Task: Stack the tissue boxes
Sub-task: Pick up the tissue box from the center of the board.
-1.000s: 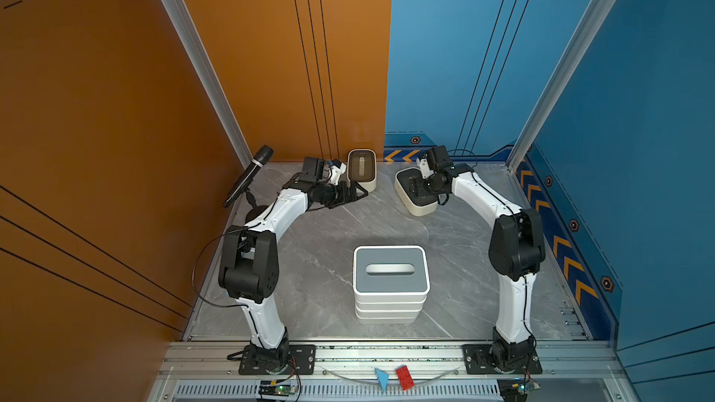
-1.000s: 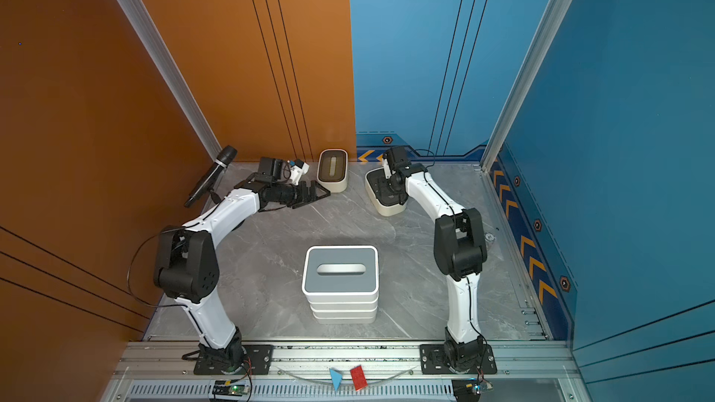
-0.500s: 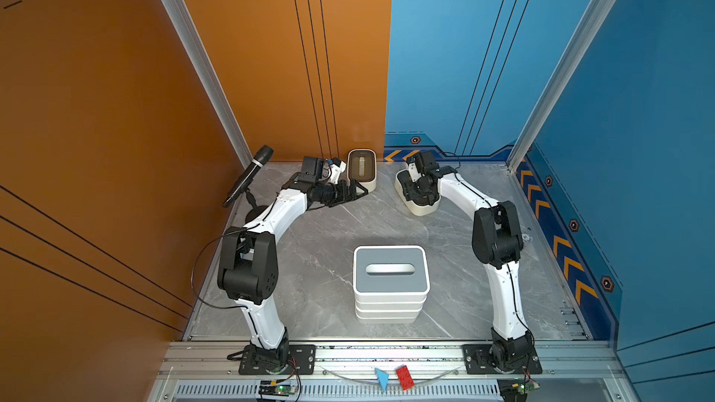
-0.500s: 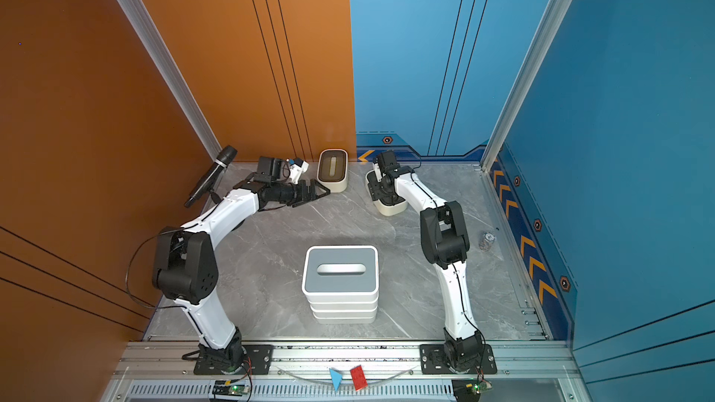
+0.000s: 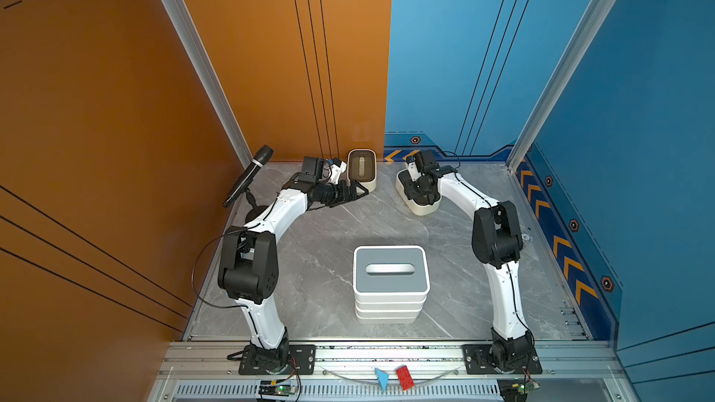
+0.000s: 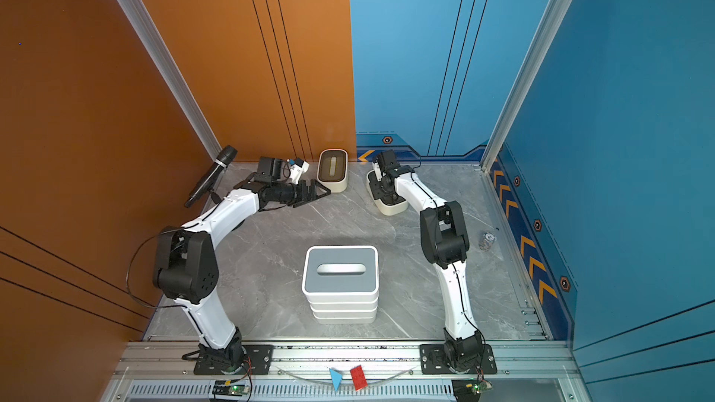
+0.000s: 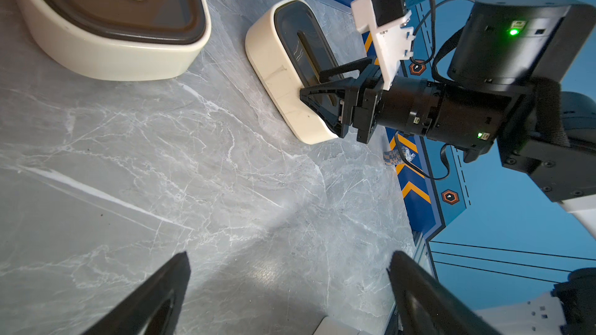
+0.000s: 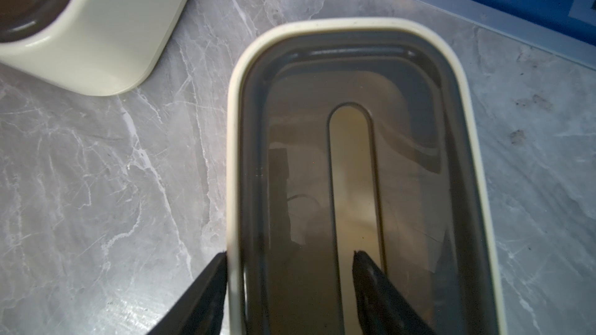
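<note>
- The dark-lidded cream tissue box (image 8: 416,162) sits flat on the marble tabletop (image 5: 317,257) at the rear right, well apart from the stack it presumably has to join.
- The right gripper (image 8: 290,259) comes at it from above with its jaws drawn in narrow. One finger (image 8: 209,288) lies against the outside of a long wall and its partner dips into the lid's slot.
- Straddling the wall this way looks like a means of handling a box too broad to span. Whether the pinch is firm yet I cannot tell.
- The box's base appears fully on the table, so I judge the lift not yet begun.
- A second dark-lidded box (image 5: 361,170) stands near it at the rear, upright and untouched.
- The left gripper (image 5: 351,199) hovers just beside that box, jaws spread wide and empty, probably placed there to take it next.
- The stack of three white boxes (image 5: 390,303), grey lid on top, stands at the front centre, where I judge either side can reach it.
- A black microphone (image 5: 247,175) leans at the rear left corner, away from the work.
</note>
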